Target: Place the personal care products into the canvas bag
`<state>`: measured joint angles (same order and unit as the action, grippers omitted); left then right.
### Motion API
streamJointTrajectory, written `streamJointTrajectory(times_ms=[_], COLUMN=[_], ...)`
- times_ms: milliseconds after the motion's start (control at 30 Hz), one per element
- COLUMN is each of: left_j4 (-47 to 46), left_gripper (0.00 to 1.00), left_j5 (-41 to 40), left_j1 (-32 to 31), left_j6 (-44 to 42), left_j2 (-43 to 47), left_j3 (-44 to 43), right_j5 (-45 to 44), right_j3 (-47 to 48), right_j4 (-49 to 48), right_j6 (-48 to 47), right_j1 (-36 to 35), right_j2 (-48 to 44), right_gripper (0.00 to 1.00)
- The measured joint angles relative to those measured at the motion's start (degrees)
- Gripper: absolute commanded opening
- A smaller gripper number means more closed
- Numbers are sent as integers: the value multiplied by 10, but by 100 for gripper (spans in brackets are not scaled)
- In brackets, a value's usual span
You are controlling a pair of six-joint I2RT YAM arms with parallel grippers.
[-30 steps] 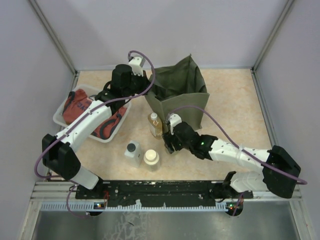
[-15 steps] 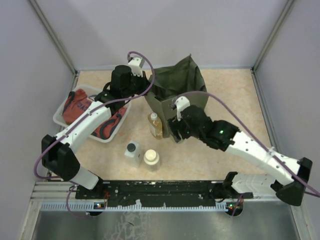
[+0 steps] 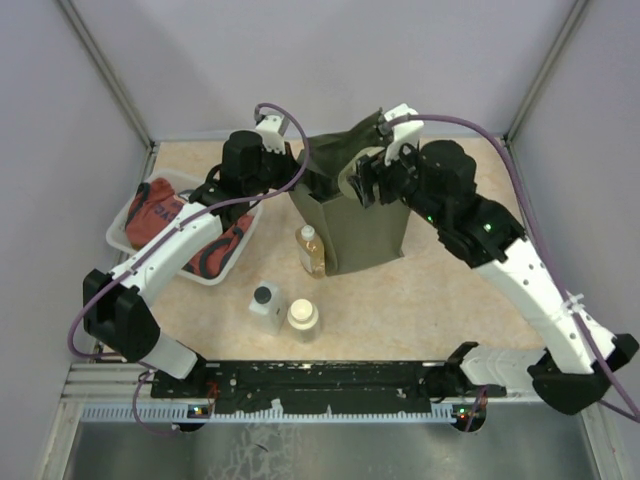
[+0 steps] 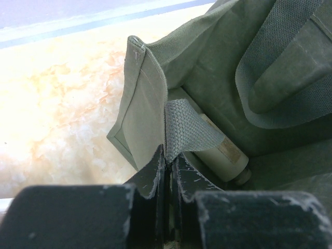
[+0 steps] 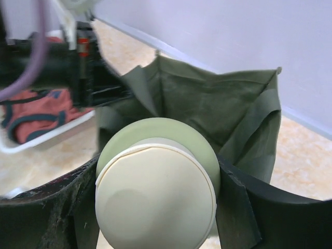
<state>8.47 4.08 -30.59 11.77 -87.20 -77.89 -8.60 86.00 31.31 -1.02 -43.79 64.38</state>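
Nearest our bases, three items stand on the table [image 3: 450, 290] waiting their turn: the pale jar [image 3: 303, 316] with its wide cream lid, the grey bottle [image 3: 265, 299] just beside it, and a little further back the amber bottle [image 3: 311, 250], which stands right against the front of the canvas bag [image 3: 362, 235]. We judge that they are left upright and apart enough for fingers to get round each one.

Off to the left sits the clear tray [image 3: 116, 232] with the red-and-black pouch [image 3: 158, 212] in it. It is no part of this job, so we leave it alone.

The bag stands upright in the middle of the table. Our right gripper [image 3: 366, 186] is clamped on the green bottle [image 5: 171, 132], with a finger pressed to each side and the cream cap facing the wrist camera. It hangs over the open mouth of the bag, so we reckon the step in hand is the drop. From the top view we cannot tell how far above the rim it is.

Furthest back, our left gripper [image 4: 167, 158] is pinched together on the bag's edge where the webbing strap [image 4: 189, 129] meets the wall. We take this as the reason the mouth stands open: soft cloth would sag shut otherwise. Down inside, a pale labelled bottle [image 4: 220, 150] lies on its side on the bottom of the bag.
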Motion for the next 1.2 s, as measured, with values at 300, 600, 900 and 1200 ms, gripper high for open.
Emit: streamJointTrajectory(times_ms=[300,600,900,1200], left_j4=[0,2,0,9], left_gripper=[0,0,0,0], left_j5=[5,9,18,16], left_j1=[0,1,1,1], left_j6=[2,2,2,-1], left_j2=[3,13,17,17], left_j3=[5,13,16,17], right_j5=[62,98,127,151], right_j3=[27,66,226,167], right_j4=[-99,-118,-86,-113], right_j6=[-50,-55,-58,-33], right_j1=[56,82,113,128], right_j2=[151,226,307,312], right_gripper=[0,0,0,0])
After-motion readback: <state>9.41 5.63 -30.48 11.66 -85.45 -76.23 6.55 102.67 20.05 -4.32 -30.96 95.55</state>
